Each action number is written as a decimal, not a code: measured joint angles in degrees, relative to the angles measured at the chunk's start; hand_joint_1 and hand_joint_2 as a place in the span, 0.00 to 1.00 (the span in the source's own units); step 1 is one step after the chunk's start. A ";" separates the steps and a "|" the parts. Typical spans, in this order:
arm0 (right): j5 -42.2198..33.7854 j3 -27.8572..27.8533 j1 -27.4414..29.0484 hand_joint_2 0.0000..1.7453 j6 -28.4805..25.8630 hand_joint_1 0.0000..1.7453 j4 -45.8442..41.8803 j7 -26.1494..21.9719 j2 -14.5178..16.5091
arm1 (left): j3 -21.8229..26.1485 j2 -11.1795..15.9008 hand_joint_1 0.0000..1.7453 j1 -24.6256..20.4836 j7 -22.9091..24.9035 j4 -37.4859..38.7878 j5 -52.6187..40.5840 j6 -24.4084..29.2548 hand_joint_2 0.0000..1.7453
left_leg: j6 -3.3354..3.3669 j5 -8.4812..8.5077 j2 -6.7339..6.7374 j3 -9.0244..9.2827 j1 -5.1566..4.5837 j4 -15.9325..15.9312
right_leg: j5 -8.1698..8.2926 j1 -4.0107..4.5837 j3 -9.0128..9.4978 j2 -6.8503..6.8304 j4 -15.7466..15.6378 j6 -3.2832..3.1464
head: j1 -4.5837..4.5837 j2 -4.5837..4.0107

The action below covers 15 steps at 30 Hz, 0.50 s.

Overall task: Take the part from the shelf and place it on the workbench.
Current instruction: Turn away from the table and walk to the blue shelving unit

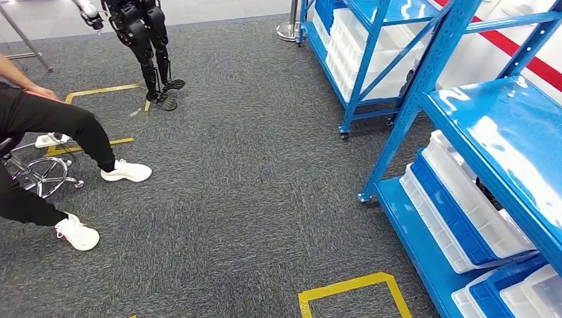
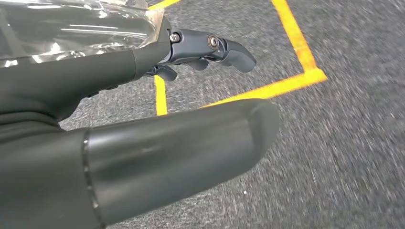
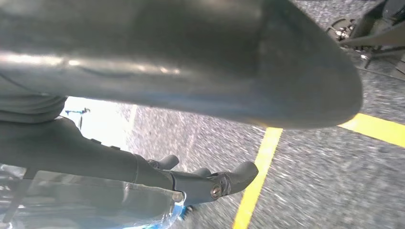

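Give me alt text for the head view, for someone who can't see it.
Looking down at grey carpet, blue metal shelves stand on the right, holding white and blue plastic bins. On the left a seated person's legs in black trousers and white shoes stretch out from a wheeled chair. Another black robot's legs stand at the top beside yellow floor tape.
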 joint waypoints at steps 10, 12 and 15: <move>-0.01 -0.19 -0.16 0.00 -0.01 0.00 0.04 0.12 -0.13 | -0.08 -0.06 0.00 -0.49 0.10 0.03 -0.24 -0.01 0.00 | -3.15 -4.15 0.47 0.15 0.35 3.81 | 5.12 -0.44 8.81 -1.68 -15.38 -1.48 | -0.26 0.00; 0.01 -0.20 -0.20 0.00 0.00 0.00 0.04 0.18 -0.14 | -0.09 -0.11 0.00 -0.38 0.18 0.07 -0.41 -0.02 0.00 | -3.22 -8.12 -2.34 -3.26 0.47 10.98 | 5.31 -0.29 8.74 -0.28 -15.38 -2.06 | -0.32 0.00; 0.12 -0.20 -0.12 0.00 0.00 0.00 0.06 0.17 -0.14 | -0.10 -0.14 0.00 -0.11 0.41 0.13 -0.56 0.00 0.00 | -2.68 -8.94 -3.08 -6.86 0.47 16.95 | 5.44 0.19 8.70 2.21 -15.33 -2.38 | -0.32 0.00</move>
